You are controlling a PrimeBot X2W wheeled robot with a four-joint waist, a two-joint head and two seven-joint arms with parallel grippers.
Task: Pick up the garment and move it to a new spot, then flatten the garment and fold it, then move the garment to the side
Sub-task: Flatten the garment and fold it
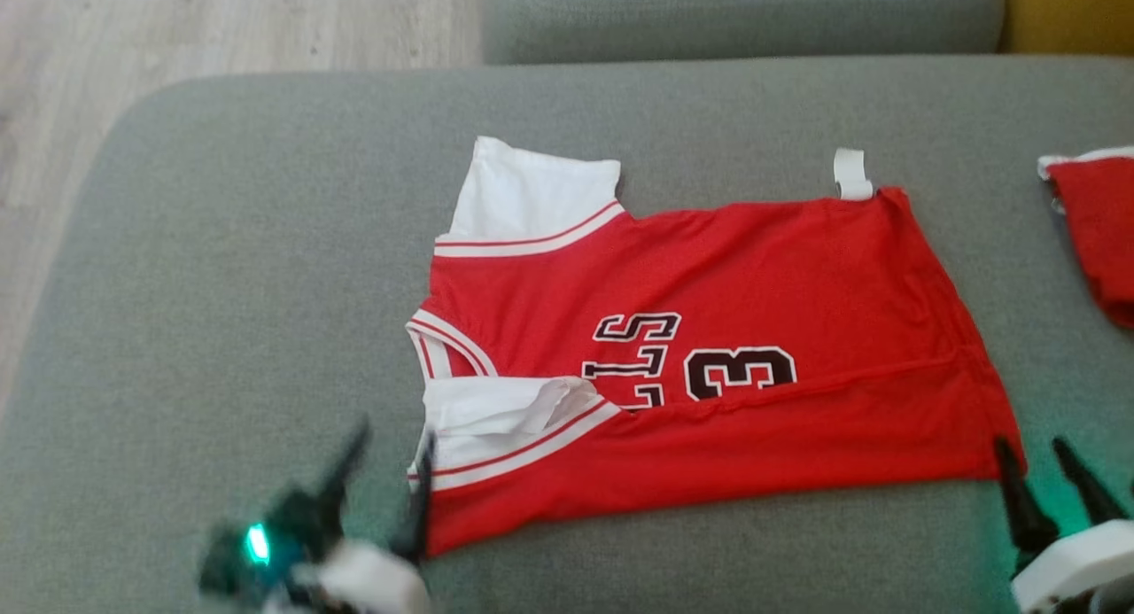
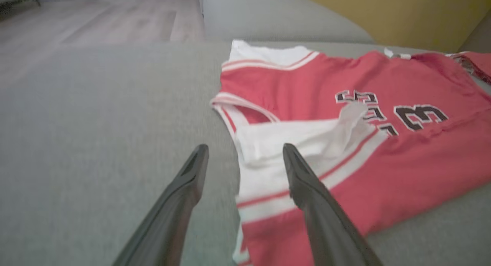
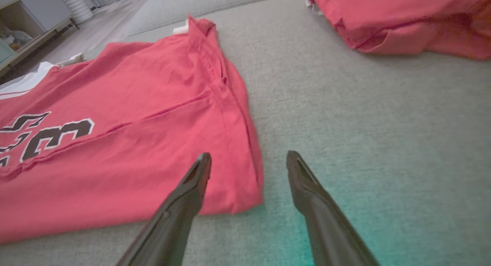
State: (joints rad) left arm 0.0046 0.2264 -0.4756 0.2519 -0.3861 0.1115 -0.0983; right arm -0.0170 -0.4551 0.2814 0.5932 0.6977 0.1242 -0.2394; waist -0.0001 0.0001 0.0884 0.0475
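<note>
The garment (image 1: 753,277) is a red jersey with white sleeves and black numbers, lying flat on the grey cushion (image 1: 221,286). Its near edge is folded up over the middle. My left gripper (image 1: 390,454) stands open at the jersey's near left corner, by the white sleeve. In the left wrist view the garment (image 2: 345,151) lies ahead and my left gripper (image 2: 244,151) straddles the sleeve's edge, gripping nothing. My right gripper (image 1: 1032,459) is open at the near right corner. In the right wrist view my right gripper (image 3: 248,158) hovers over the hem corner of the garment (image 3: 134,143), holding nothing.
A second red garment (image 1: 1099,233) lies bunched at the cushion's right edge, also in the right wrist view (image 3: 402,20). The sofa backrest (image 1: 735,11) runs along the far side. Wooden floor (image 1: 177,29) lies beyond the cushion's left edge.
</note>
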